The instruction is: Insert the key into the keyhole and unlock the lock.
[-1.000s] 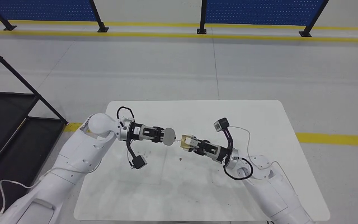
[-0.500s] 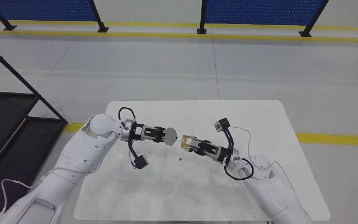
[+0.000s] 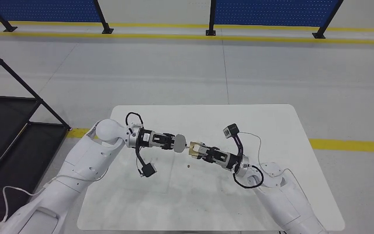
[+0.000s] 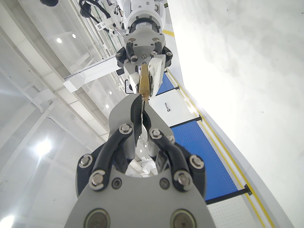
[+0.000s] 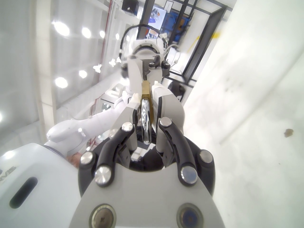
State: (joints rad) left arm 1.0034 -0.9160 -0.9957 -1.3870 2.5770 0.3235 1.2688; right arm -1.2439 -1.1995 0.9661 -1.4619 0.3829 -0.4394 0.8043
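Observation:
A small brass padlock [image 5: 145, 91] with a silver shackle [image 5: 144, 117] is held above the table's middle, with my right gripper [image 5: 144, 100] shut on it. In the left wrist view the padlock [image 4: 144, 81] faces my left gripper [image 4: 142, 105], which is shut on a thin key [image 4: 142, 107]. The key's tip sits at the keyhole in the lock's end face. From the top, the left gripper [image 3: 182, 143] and the right gripper [image 3: 195, 148] meet nose to nose, with the padlock [image 3: 192, 147] between them. How deep the key sits I cannot tell.
The white table [image 3: 280, 128] lies under both arms. A small brown speck [image 3: 189, 166] lies on it just in front of the grippers. A black rack [image 3: 23, 128] stands off the table's left side.
My left gripper has moved a little to the right with the key, closing the gap to the padlock. The right gripper has barely shifted.

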